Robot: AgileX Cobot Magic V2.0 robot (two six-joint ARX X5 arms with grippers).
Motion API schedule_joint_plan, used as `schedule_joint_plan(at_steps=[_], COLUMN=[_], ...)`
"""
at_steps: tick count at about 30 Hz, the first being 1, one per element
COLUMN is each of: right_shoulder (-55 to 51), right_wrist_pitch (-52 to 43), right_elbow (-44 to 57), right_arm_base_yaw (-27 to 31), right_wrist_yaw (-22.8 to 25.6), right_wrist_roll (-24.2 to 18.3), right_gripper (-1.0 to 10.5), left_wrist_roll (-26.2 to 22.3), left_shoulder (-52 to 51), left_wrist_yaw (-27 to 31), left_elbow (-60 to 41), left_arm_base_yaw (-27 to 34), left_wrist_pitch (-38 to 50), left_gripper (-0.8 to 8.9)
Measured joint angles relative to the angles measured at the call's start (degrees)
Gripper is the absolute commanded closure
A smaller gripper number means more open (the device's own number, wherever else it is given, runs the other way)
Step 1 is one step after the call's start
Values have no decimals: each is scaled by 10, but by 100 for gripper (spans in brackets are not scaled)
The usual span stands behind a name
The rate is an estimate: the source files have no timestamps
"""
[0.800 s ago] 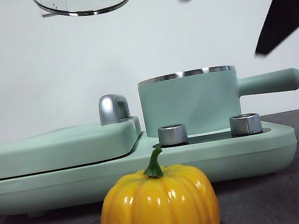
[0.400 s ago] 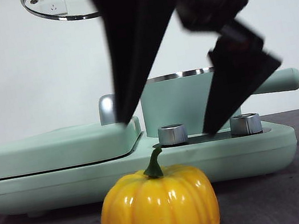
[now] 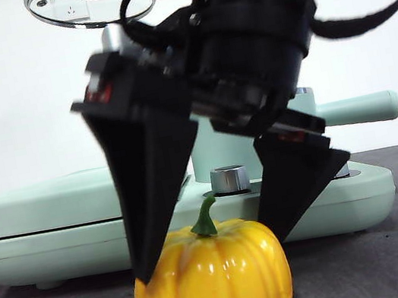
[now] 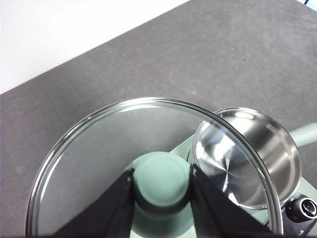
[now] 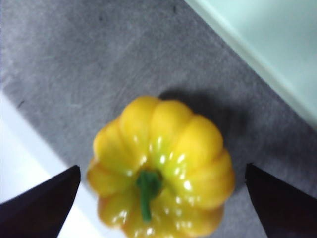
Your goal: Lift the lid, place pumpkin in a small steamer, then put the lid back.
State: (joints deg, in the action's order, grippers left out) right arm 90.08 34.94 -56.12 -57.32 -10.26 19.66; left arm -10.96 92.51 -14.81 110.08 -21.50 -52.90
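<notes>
My right gripper [image 3: 207,259] gapes wide astride the pumpkin [image 3: 211,278]; my left gripper [image 4: 162,179] clamps the lid [image 4: 99,148] knob.

Pumpkin [image 3: 211,278]: glossy yellow-orange skin, smooth ribs with bright highlights; stem green, duller.
Lid [image 4: 153,163]: clear glass disc, thin polished metal rim; knob [image 4: 162,181] mint green, smooth, satin.
Small steamer [image 4: 247,156], beside the lid: interior bare brushed metal, mirror-like with radial sheen; outer wall and handle [image 3: 358,110] mint green, smooth, semi-matt.
Base unit [image 3: 46,241] behind the pumpkin: same mint-green finish, soft sheen; dial [image 3: 229,180] on it shiny metal.
Right gripper [image 3: 213,251] over the pumpkin: jaws matt black, plain flat faces.
Table [image 4: 163,59]: dark grey, matt, finely grained texture.
</notes>
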Motion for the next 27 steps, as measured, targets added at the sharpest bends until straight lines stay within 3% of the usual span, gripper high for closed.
schedule_joint_plan(at_steps=[7,13,17,20,27], right_shoulder=[15,35,37,37,37], right_wrist_pitch=[-7,-10,-10,-9,107], right_elbow=[0,0,0,-1,-91], right_arm_base_yaw=[-13,-14,-14,-14,-2], right_wrist_yaw=[39,41,40,40,40], right_wrist_roll=[1,1,1,1,-3], right_gripper=[345,439,566,576,575], left_wrist_roll=[0,0,0,0,0], left_shoulder=[0,0,0,0,0], left_wrist_yaw=[0,0,0,0,0], left_elbow=[0,0,0,0,0], left_arm_base_yaw=[0,0,0,0,8], left_wrist_pitch=[0,0,0,0,0], left_gripper=[795,795,795,795,795])
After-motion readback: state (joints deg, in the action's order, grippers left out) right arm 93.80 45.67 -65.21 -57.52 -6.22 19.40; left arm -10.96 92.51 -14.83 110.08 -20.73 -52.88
